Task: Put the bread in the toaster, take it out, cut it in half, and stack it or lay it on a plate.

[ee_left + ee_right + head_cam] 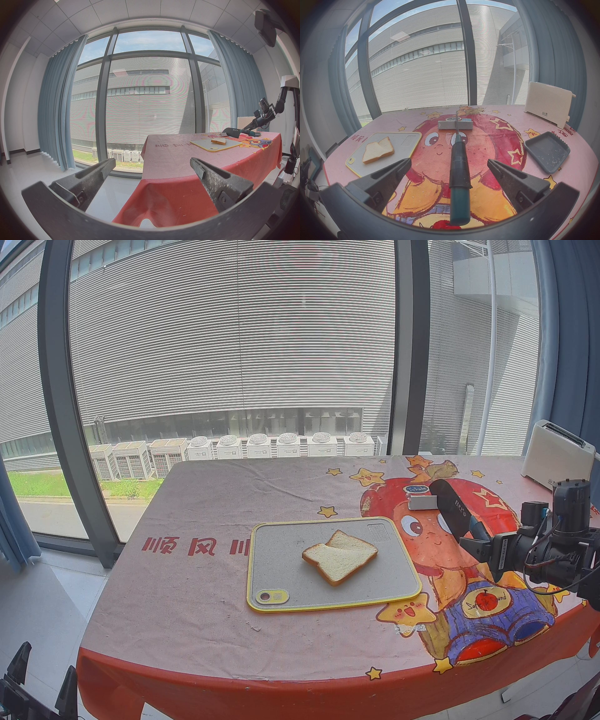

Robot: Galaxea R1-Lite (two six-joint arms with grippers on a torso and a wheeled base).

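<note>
One slice of bread [339, 557] lies on the grey, yellow-rimmed cutting board [281, 565], also in the right wrist view as bread [377, 150] on the board [404, 142]. A knife [459, 170] with a black and teal handle lies with its blade in a small grey rest [455, 124]. My right gripper [449, 162] is open, its fingers either side of the handle and apart from it; from the head it sits at the table's right [476, 543] by the knife [453, 509]. My left gripper [153, 161] hangs open and empty, low off the table's left.
A white toaster [556, 455] stands at the back right corner, also seen from the right wrist [548, 104]. A dark grey plate [547, 151] lies in front of it. The red printed tablecloth [187, 609] has free room left of the board.
</note>
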